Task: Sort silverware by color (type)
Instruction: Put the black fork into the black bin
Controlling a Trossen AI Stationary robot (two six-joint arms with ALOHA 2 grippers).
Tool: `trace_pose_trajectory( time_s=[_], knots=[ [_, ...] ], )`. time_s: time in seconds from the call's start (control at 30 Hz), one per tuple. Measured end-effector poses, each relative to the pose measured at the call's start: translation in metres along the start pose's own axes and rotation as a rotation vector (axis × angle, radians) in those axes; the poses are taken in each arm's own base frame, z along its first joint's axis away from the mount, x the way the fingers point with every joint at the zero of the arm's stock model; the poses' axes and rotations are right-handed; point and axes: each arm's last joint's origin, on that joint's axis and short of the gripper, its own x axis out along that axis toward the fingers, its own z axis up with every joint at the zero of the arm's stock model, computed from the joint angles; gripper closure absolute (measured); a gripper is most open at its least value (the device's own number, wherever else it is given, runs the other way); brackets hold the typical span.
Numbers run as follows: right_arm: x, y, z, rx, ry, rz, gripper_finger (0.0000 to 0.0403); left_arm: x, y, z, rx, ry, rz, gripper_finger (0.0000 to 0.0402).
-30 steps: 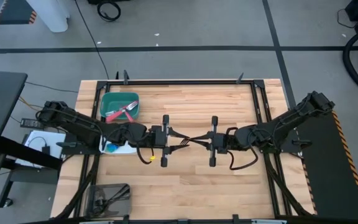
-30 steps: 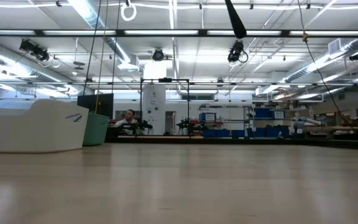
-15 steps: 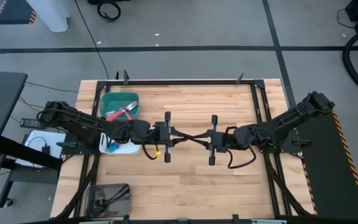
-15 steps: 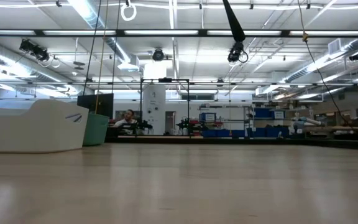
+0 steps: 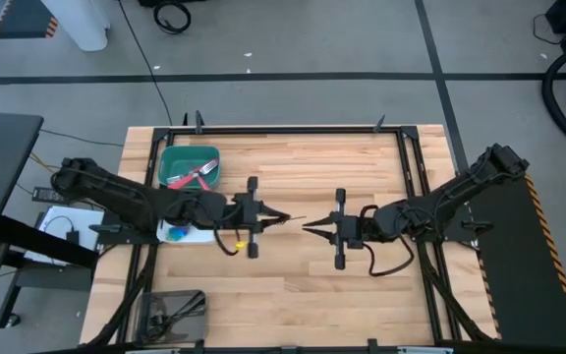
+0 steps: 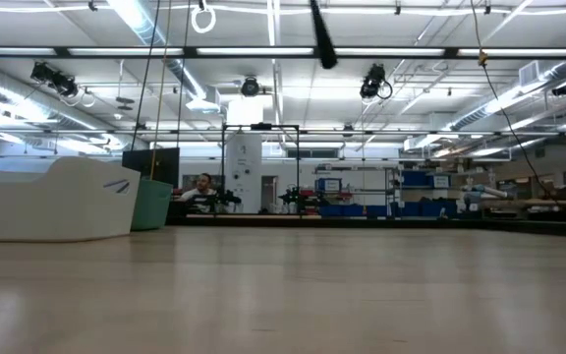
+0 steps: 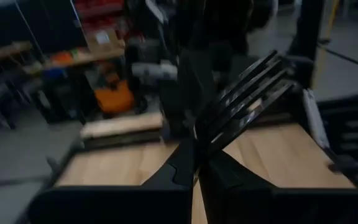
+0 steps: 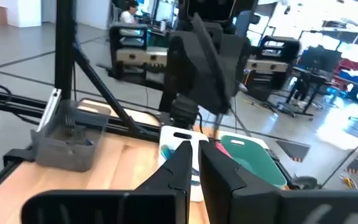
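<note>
I see my left gripper (image 5: pixel 281 218) clamped on a dark fork (image 7: pixel 248 93), handle toward three o'clock. My right gripper (image 5: pixel 311 229) faces it, fingers slightly apart, holding nothing

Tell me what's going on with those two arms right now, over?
Left gripper shut on dark fork, mid-table. Right gripper facing it, empty, fingers nearly together. Nothing in the way.

Left wrist view blurred: dark fork (image 7: pixel 244 99) tines visible, handle hidden between fingers. White bin (image 5: pixel 187 234) contents half covered by left arm (colours unclear).
</note>
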Motion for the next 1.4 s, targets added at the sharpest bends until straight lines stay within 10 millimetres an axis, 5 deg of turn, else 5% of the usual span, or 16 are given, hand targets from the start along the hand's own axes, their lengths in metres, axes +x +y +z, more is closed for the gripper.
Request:
trace_pose_trajectory(
  time_s=[0.37,0.63,1.0,1.4],
  knots=[
    [-0.004,0.000,-0.002,-0.077,0.072,-0.184,0.0366,-0.062,-0.023,0.038,-0.295,0.452,-0.154,0.0384],
    [-0.004,-0.002,-0.002,-0.110,0.085,-0.214,0.0366,-0.095,-0.049,0.029,-0.553,0.751,-0.195,0.0384],
    [-0.001,-0.009,-0.002,-0.183,0.089,-0.243,0.0366,-0.135,-0.089,-0.006,-0.723,1.080,-0.140,0.0384],
    [0.008,-0.031,-0.008,-0.179,0.118,-0.324,0.0366,-0.151,-0.109,-0.083,-0.901,1.366,0.053,0.0383]
  ],
)
